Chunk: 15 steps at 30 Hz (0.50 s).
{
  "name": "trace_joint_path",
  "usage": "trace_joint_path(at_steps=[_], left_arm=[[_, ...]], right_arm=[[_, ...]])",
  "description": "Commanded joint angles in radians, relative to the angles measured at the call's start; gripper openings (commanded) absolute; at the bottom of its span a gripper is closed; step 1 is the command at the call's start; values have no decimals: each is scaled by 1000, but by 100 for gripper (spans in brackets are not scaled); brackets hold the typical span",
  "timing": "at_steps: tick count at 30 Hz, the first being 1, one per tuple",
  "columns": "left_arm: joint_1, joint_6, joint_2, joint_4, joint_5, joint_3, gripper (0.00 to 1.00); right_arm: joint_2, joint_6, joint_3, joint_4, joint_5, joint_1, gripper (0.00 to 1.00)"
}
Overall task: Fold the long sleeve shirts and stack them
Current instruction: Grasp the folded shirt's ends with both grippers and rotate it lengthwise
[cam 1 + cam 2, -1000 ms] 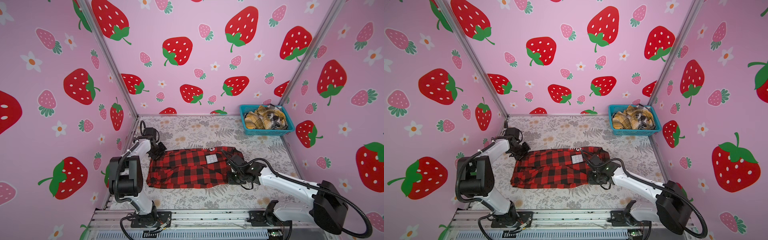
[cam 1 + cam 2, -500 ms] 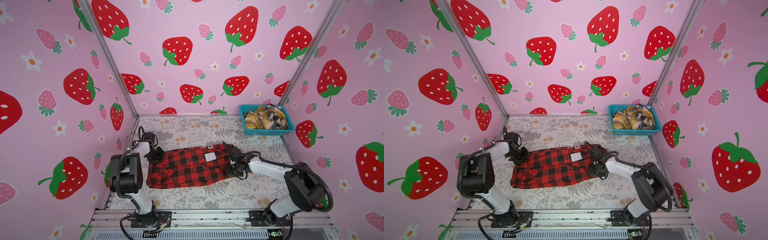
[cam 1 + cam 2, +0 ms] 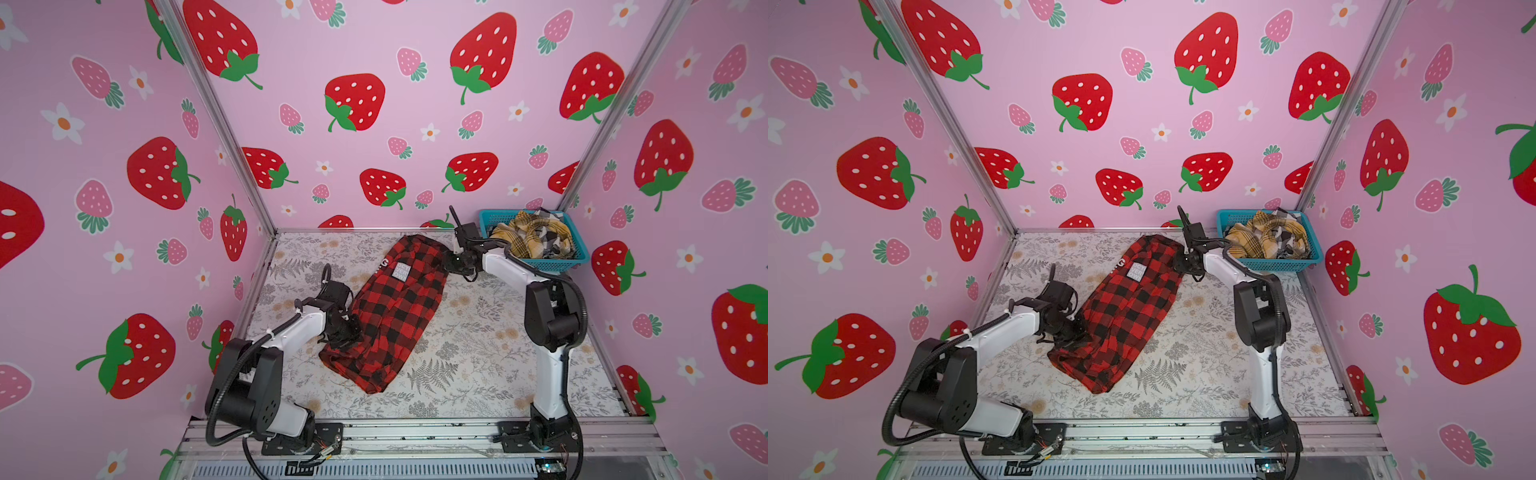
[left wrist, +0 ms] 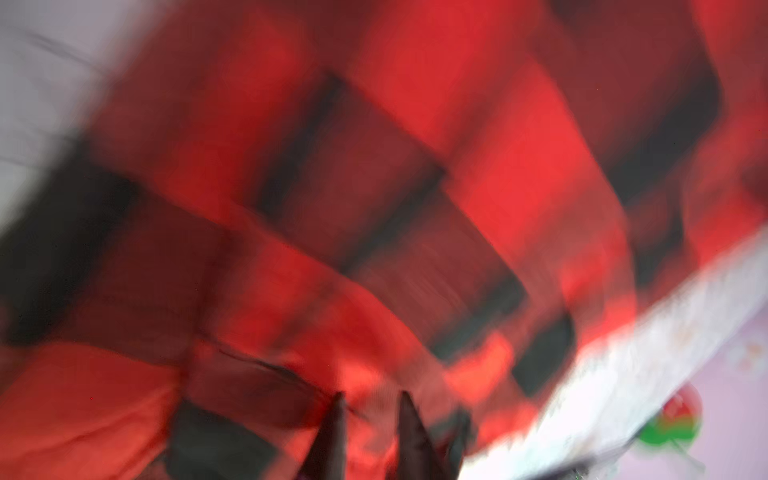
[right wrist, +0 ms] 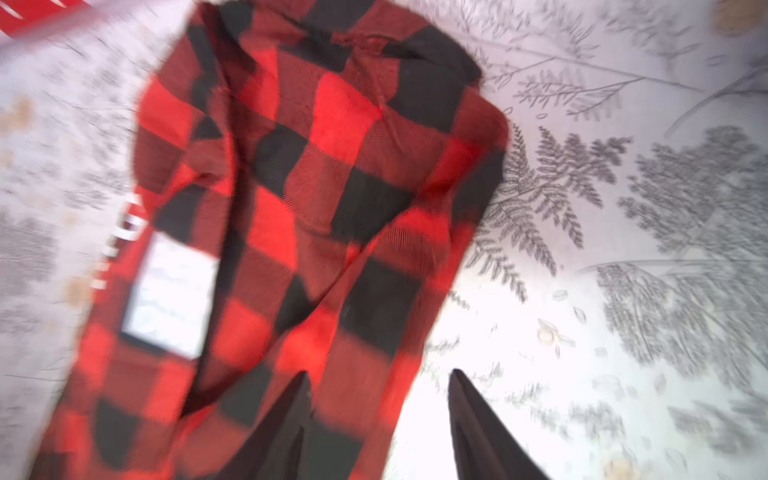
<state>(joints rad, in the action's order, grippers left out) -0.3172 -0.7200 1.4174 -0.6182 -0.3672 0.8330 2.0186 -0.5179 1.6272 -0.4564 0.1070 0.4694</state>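
1. Right gripper [image 5: 380,374]: fingers spread, gripping nothing, just beside the far end of the red-and-black shirt [image 3: 395,307].
2. Left gripper [image 4: 371,397]: tips slightly parted at its near edge; too blurred to tell if it is pinching.
3. The shirt lay crosswise a second ago and now lies diagonal on the table [image 3: 478,353]; likely released for the next fold.
4. Teal basket [image 3: 552,262]: yellow plaid shirt [image 3: 523,237] and black-white plaid shirt [image 3: 550,237] crumpled inside.

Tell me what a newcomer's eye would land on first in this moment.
The red-and-black checked shirt stands out first. It lies slantwise across the middle of the floral table, with the left pincer at its near end and the right pincer at its far end. Next come the strawberry-print walls all around, and the teal basket in the far right corner, heaped with a mustard plaid shirt and a black-white plaid shirt.
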Motion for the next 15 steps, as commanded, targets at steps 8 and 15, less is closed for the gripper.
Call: trace_joint_path(at_steps=[8,15], left_arm=[[156,87,-95,-210,74,103,45],[277,88,23,-122,57,47,50]], right_arm=[[-291,-88,-419,86,97,191,45],[-63,-111,-260,85,83,239,23]])
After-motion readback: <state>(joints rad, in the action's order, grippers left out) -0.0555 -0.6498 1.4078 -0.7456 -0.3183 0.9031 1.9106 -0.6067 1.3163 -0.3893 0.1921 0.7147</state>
